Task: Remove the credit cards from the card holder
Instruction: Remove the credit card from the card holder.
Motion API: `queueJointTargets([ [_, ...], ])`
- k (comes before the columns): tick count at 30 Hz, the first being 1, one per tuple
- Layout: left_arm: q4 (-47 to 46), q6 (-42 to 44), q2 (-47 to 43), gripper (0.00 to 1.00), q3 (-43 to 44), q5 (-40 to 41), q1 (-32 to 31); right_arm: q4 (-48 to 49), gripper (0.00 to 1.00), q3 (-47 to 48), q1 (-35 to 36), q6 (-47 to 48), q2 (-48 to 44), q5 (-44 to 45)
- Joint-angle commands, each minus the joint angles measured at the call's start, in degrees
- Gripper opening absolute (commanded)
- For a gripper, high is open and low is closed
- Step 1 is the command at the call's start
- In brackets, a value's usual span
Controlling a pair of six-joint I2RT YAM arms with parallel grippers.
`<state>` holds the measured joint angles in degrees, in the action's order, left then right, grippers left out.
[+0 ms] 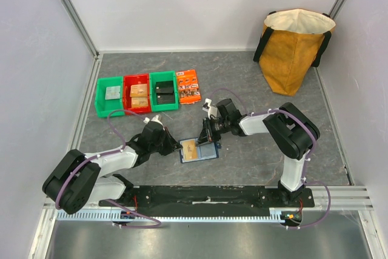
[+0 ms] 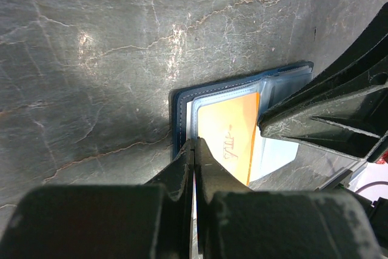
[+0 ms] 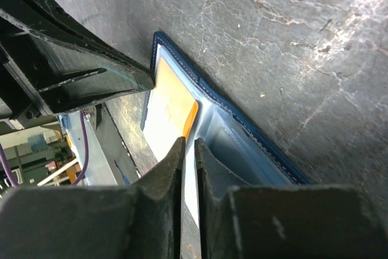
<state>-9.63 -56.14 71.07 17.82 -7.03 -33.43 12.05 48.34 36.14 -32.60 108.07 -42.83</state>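
Top external: left gripper [image 1: 177, 146] reaches low, clenched, at centre holder [image 1: 210, 150]; right gripper [image 1: 205, 138] opposite, grip unclear; card [image 1: 190, 149] inside.

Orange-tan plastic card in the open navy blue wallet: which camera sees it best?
The left wrist view: the orange-tan plastic card appears large and close, its handwriting visible. The right wrist view shows it at a slant; the top view, only a small tan patch.
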Motion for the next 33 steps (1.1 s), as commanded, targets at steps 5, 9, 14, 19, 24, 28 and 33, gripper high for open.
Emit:
queueJointTargets([
  [5, 5.1, 0.5, 0.4, 0.02, -1.6, 1.4, 0.5, 2.7, 0.26, -1.1, -0.3, -2.2, -0.3, -0.7],
  [9, 5.0, 0.4, 0.4, 0.02, -1.7, 1.3, 0.4, 3.9, 0.27, -1.5, 0.1, -3.1, 0.6, -1.0],
  [14, 4.9, 0.3, 0.3, 0.02, -1.8, 1.1, 0.5, 3.9, 0.27, -1.1, 1.3, -3.3, 2.1, -0.9],
  [19, 4.9, 0.2, 0.1, 0.02, -1.9, 1.1, 0.5, 3.9, 0.24, -1.1, 2.2, -3.4, 2.7, -0.2],
  [24, 4.9, -0.1, -0.1, 0.02, -2.2, 1.3, 0.5, 4.2, 0.15, -1.7, 2.2, -3.3, 1.7, -0.2],
  [28, 4.9, -0.3, -0.2, 0.02, -2.4, 1.3, 0.6, 4.9, 0.1, -2.2, 2.1, -3.3, 1.4, -0.9],
  [33, 4.5, -0.5, -0.3, 0.02, -3.0, 1.1, 1.2, 7.9, 0.06, -3.5, 1.6, -5.4, 1.1, -2.2],
])
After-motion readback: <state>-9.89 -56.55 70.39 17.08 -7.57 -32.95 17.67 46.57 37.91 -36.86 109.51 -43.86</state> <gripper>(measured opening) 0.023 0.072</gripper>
